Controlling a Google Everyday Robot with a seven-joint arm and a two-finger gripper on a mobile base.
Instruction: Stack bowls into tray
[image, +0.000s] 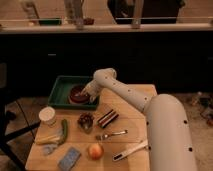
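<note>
The dark green tray (59, 90) sits at the back left of the wooden table. Inside it, at its right side, lies a maroon-brown bowl (76, 94); I cannot tell if a second bowl is nested under it. My white arm reaches from the lower right across the table, and my gripper (88, 93) is at the bowl's right rim, over the tray's right end.
In front of the tray stand a white cup (47, 116), a small dark ridged cup (86, 121) and a dark striped bar (108, 118). A green vegetable (64, 129), fork (111, 134), apple (95, 150), blue-grey sponge (69, 159) and white utensil (130, 150) lie nearer.
</note>
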